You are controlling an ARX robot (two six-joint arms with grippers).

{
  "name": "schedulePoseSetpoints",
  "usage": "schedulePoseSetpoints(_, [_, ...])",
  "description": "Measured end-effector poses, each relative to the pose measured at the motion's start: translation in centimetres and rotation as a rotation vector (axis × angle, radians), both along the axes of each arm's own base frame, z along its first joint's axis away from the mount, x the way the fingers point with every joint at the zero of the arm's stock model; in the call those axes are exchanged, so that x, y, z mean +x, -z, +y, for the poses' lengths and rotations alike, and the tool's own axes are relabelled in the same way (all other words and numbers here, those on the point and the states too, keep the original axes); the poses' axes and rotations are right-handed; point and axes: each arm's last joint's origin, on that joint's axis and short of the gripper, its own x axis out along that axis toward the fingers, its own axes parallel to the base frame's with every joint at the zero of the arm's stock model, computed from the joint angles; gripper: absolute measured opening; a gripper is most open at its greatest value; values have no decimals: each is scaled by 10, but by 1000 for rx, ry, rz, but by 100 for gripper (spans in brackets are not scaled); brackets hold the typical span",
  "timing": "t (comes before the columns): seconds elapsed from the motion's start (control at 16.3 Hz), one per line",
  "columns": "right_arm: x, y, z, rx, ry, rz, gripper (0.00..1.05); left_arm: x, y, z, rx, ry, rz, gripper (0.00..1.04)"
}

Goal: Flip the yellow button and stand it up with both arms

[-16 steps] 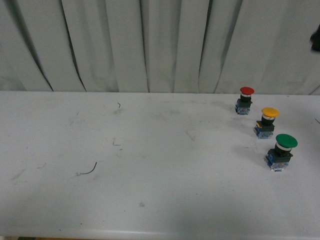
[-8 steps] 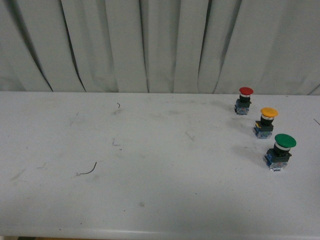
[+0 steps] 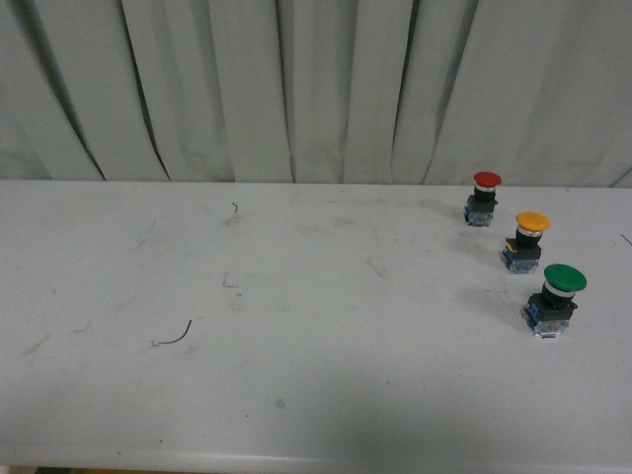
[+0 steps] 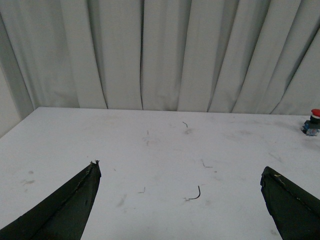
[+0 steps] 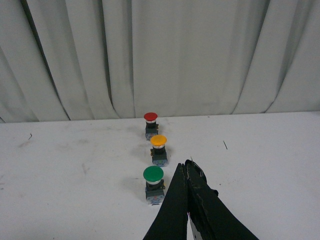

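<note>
Yellow button (image 3: 530,239) upright at right of front frame, between red button (image 3: 483,197) and green button (image 3: 554,299), 3 apart in a row. Left gripper (image 4: 182,182) spread wide. Right gripper (image 5: 186,166) closed, empty.

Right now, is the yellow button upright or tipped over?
Upright. The yellow button stands on its block with the cap on top, between the red button and the green button; the right wrist view agrees.
</note>
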Motion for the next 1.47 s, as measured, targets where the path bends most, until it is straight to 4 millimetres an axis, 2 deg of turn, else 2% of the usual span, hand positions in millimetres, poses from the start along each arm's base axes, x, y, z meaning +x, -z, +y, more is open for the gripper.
schedulePoseSetpoints(0.68, [-18,21,0,0,0,-7,2,0,0,0,0,0,0,98])
schedulePoseSetpoints(1.04, [-26,20,0,0,-1,-17,2,0,0,0,0,0,0,98])
schedulePoseSetpoints(1.17, [-36,24,0,0,-3,3,2,0,0,0,0,-1,0,98])
schedulePoseSetpoints(1.47, [-37,23,0,0,-2,-10,2,0,0,0,0,0,0,98])
